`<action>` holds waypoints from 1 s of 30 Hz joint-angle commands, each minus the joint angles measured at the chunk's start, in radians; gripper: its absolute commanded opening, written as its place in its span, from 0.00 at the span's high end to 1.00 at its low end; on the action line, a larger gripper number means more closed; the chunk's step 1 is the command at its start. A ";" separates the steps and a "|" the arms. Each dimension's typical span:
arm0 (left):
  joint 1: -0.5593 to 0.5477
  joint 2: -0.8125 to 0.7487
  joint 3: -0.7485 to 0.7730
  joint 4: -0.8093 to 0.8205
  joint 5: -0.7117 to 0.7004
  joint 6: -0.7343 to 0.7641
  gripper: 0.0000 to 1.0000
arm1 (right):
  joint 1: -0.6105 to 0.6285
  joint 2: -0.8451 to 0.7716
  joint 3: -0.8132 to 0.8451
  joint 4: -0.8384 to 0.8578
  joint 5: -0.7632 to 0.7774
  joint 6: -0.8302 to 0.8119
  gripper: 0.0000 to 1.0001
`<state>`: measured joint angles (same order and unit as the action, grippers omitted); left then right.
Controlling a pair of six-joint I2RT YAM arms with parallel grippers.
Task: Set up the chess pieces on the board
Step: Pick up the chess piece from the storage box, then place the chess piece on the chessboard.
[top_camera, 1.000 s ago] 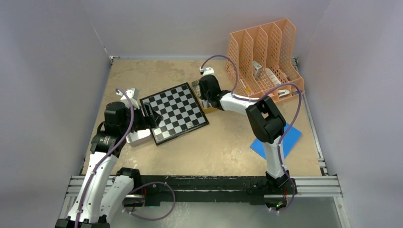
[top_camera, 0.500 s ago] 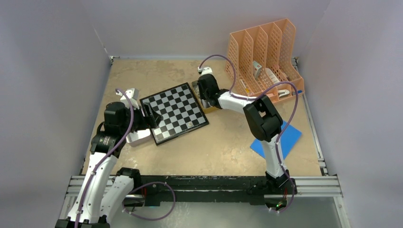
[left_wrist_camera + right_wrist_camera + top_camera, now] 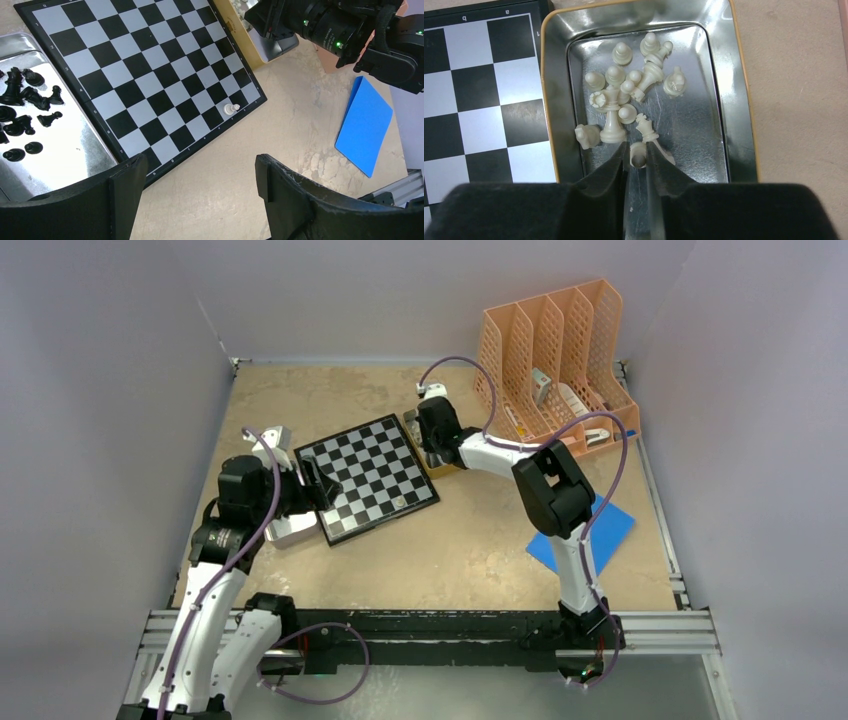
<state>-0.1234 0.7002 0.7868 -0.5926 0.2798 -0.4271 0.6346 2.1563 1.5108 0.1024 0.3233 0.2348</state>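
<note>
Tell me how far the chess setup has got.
Done: one pale piece stands on the board, near a corner. In hand: the right gripper pinches a second piece in the right tray. Left: the other pale pieces there and the black pieces in the left tray; the left gripper is open, empty.

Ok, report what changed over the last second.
The right arm's elbow swung slightly left. The right gripper nudged a little lower over the metal tray and closed on a pale piece. The left gripper, wide open, and the board stayed put.
</note>
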 commanded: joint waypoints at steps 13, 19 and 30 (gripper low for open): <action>0.010 -0.013 -0.002 0.031 -0.021 -0.002 0.21 | 0.005 -0.206 -0.005 -0.035 0.053 0.013 0.90; 0.010 -0.017 0.003 0.026 -0.040 -0.004 0.21 | 0.064 -0.305 -0.051 -0.051 0.024 0.026 0.90; 0.010 -0.053 0.018 -0.003 -0.143 -0.021 0.21 | 0.281 -0.422 -0.201 0.041 -0.030 0.075 0.90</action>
<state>-0.1223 0.6785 0.7868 -0.6014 0.1997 -0.4286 0.8509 1.7752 1.3529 0.0807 0.3214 0.2722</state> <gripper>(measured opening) 0.790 0.131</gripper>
